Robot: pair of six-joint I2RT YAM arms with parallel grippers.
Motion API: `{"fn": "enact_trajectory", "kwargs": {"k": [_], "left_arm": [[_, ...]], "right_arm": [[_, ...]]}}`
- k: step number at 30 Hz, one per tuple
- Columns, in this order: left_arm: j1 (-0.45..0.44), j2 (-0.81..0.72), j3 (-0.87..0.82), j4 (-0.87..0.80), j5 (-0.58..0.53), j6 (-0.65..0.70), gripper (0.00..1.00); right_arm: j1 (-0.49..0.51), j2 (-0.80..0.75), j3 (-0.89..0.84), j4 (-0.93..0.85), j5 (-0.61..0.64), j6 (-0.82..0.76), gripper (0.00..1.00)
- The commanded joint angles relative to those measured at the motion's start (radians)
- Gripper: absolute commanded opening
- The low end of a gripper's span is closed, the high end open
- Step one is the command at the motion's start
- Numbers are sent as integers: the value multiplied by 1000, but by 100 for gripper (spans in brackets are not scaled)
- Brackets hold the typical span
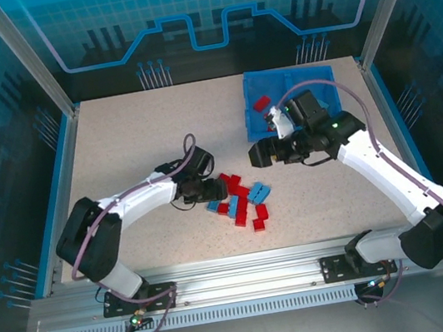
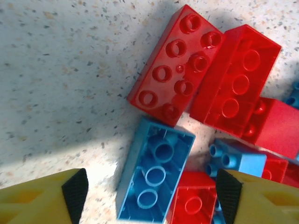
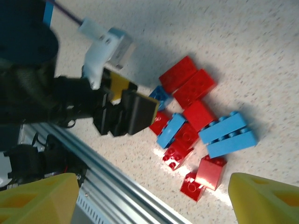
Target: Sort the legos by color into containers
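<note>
My left arm stretches low to the desk's middle, left tool (image 2: 152,189) open astride a blue brick (image 2: 156,163); right arm folds inward, right tool (image 1: 263,153) open, empty.

White arms (image 1: 381,162), black joints (purple cables (image 1: 314,82))

Left gripper (image 1: 211,191) beside the legos (image 1: 242,200); red lego (image 1: 260,102) in bin (image 1: 267,81).

Speckled beige stone-look tabletop (image 1: 134,146). Translucent blue printed panels (image 1: 205,8) wall it behind and on both sides. Silver aluminium rail (image 1: 247,275) along its near edge. Light bright, even.
</note>
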Motion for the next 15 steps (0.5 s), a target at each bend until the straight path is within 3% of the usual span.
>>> {"fn": "enact_trajectory", "kwargs": {"k": [1,15], "left_arm": [[-27,51,51,0,0,19,69],[-34,124,24,8,-170,14,38]], "right_arm": [[36,-20,-32,0,-21,37,84],[84,35,-36,25,-52,63,84]]}}
